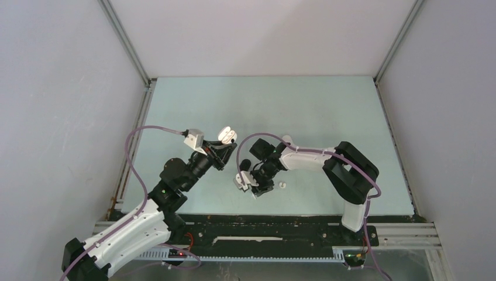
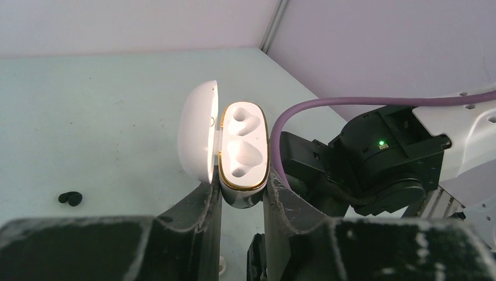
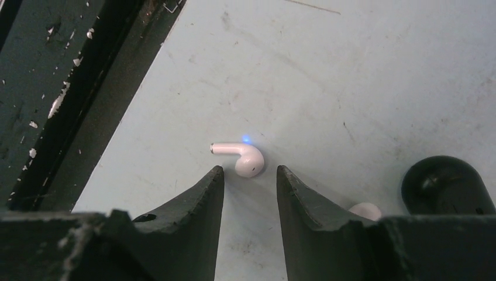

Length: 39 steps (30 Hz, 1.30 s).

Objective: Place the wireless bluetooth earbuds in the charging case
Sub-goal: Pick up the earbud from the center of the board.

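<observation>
My left gripper (image 2: pixel 243 190) is shut on the lower end of a white charging case (image 2: pixel 244 146) with a gold rim and holds it up off the table. Its lid (image 2: pixel 197 137) is swung open to the left, and both sockets are empty. The top view shows that open case (image 1: pixel 227 134) at the left arm's tip. My right gripper (image 3: pixel 250 170) stands open, low over the table. A white earbud (image 3: pixel 240 155) with a blue light lies just beyond its fingertips, touching neither. A second white earbud (image 3: pixel 365 209) peeks out behind the right finger. A black earbud (image 2: pixel 70 198) lies on the table.
A black case (image 3: pixel 447 184) sits on the table on the far side of the right gripper. The dark rail of the table's near edge (image 3: pixel 70 99) runs along the left of the right wrist view. The right arm (image 2: pixel 380 158) is close beside the held case. Grey walls enclose the table (image 1: pixel 327 111).
</observation>
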Available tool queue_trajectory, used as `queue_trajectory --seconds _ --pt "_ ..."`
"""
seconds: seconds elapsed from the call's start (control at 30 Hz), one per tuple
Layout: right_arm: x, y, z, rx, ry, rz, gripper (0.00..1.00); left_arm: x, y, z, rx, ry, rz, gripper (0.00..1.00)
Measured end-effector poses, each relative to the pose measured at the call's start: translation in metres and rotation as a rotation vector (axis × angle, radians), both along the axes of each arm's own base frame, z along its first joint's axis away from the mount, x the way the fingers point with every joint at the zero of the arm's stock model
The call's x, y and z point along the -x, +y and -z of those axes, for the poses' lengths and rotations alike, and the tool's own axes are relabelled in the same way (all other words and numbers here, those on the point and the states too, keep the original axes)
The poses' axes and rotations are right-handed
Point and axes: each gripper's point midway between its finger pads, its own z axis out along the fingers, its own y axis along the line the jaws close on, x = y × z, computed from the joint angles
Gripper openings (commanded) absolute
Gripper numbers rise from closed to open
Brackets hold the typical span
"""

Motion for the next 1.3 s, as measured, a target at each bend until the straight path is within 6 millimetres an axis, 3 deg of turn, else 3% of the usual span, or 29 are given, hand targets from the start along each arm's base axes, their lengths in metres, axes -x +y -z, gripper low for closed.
queue_trajectory --seconds 0.33,0.63,0.93,1.13,1.3 --pt "0.007 0.007 0.000 -0.001 0.006 -0.022 0.39 0.000 0.000 0.000 0.000 -0.001 0.000 0.00" --pt "0.012 0.011 0.001 0.003 0.014 -0.020 0.22 0.001 0.000 0.001 0.000 -0.001 0.000 0.00" --pt "0.011 0.008 0.001 0.002 -0.005 0.029 0.33 0.001 0.000 0.008 -0.006 0.006 0.002 0.00" --pt "0.009 0.006 0.001 0.002 -0.025 0.069 0.24 0.000 0.000 0.012 -0.010 0.013 0.003 0.00" --pt "0.009 0.008 0.001 0.003 -0.027 0.092 0.10 0.002 0.001 0.009 -0.002 0.004 0.003 0.00"
